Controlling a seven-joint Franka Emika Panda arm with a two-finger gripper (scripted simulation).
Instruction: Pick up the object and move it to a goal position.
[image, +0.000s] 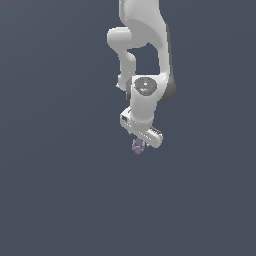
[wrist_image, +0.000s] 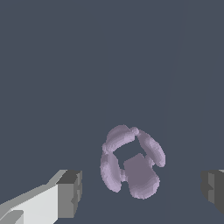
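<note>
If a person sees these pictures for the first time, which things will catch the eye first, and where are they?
The white robot arm stands out first, reaching down from the top centre of the exterior view against a plain dark grey-blue background. Just under its gripper sits the small pale-purple lumpy blob. In the wrist view this blob looks like a ring of rounded segments, lying between the two wide-apart grey fingertips without touching them.

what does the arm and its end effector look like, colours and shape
The arm is glossy white with rounded, bulbous links and a grey circular cap at the wrist joint. The end effector is a white bar; the wrist view shows blocky dark grey fingertips.
</note>
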